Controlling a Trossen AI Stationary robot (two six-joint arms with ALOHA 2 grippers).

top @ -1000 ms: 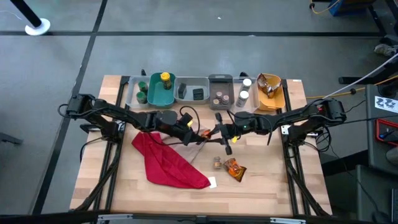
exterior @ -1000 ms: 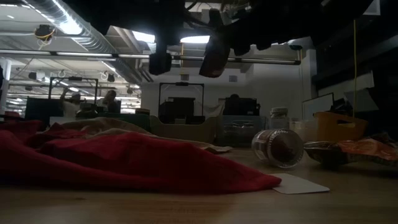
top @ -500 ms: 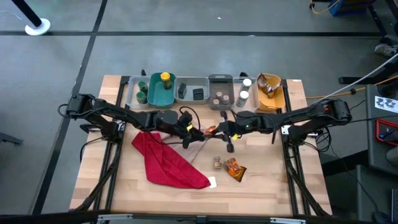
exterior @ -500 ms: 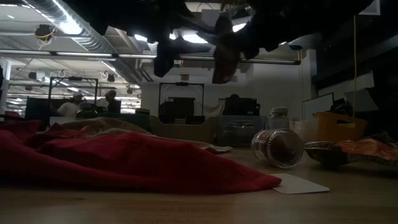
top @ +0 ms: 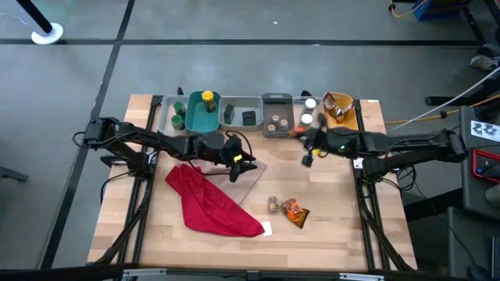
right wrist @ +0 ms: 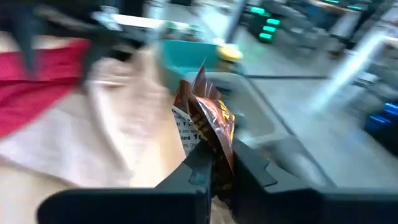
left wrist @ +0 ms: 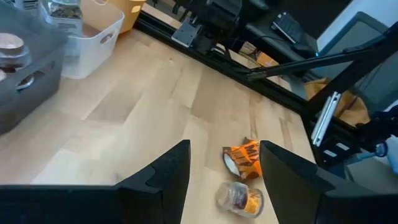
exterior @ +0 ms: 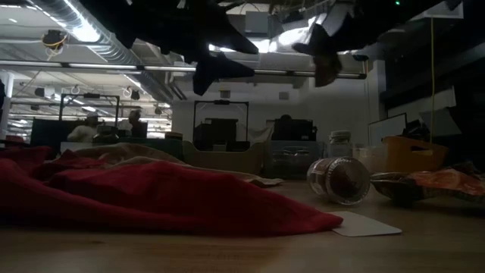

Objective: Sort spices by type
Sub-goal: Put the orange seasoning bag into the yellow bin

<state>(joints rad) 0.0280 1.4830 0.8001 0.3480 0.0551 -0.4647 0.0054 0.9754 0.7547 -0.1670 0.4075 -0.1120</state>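
Observation:
My right gripper [right wrist: 216, 167] is shut on an orange-brown crinkly packet [right wrist: 208, 121], held in the air in front of the dark grey bin [top: 276, 117] and the white bin [top: 306, 119]. My left gripper [top: 237, 162] stands open over the tan cloth [top: 250, 176], with nothing between its fingers [left wrist: 168, 177]. A second orange packet [top: 295, 211] and a small brown jar [top: 273, 204] on its side lie on the table right of the red cloth [top: 209, 204]. Other spices stand in the row of bins at the far edge. My right gripper pinches the packet's one end [right wrist: 217, 152] between its two fingers [right wrist: 198, 165]. The fingers come roughly level from the table's right side. The rest of the packet sticks out beyond the fingertips, lifted clear of the table.
A grey bin [top: 170, 117], a teal bin [top: 201, 117] with a yellow-capped bottle [top: 207, 98], a pale bin [top: 242, 113] and a yellow bin [top: 341, 117] also line the far edge. A white card [top: 267, 229] lies by the red cloth. Bare wood shows near the front edge.
The two grippers met over the tan cloth, with the packet between them. My left gripper has let go of it and rolled. My right gripper has taken hold of it and carried it up and toward the table's far right, to the bins.

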